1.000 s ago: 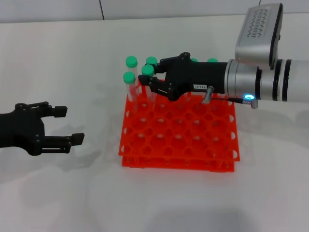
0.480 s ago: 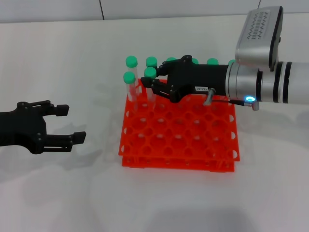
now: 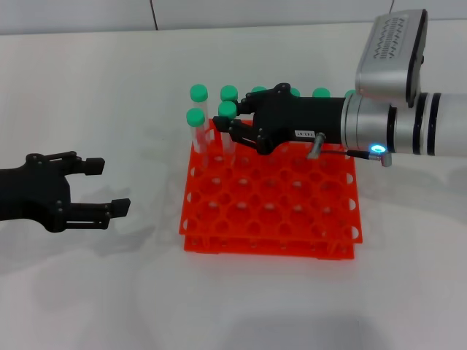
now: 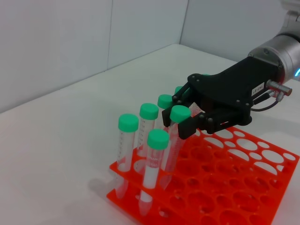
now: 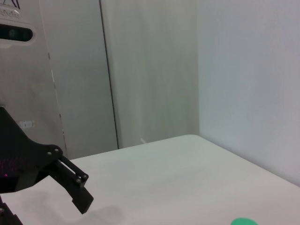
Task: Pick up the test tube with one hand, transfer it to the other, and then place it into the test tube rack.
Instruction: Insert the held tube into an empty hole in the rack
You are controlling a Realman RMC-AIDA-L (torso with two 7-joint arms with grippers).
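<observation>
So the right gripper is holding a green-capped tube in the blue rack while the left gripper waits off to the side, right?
Not quite: the test tube rack is orange-red, not blue, as the head view shows. The right gripper does hold the test tube in it, and the left gripper waits aside.

Labelled black right gripper [image 4: 180, 119] fingers around a green-capped test tube [image 4: 173, 136] standing in the orange-red test tube rack [image 4: 225, 187], other green-capped tubes [image 4: 127, 143] beside it

We see a white worktop [image 3: 109, 87] under even, soft light. Behind it stand plain pale wall panels [image 4: 56, 42] with a dark vertical seam between them, and a tall grey cabinet door [image 5: 75, 79] stands beside a white wall [image 5: 248, 70].
</observation>
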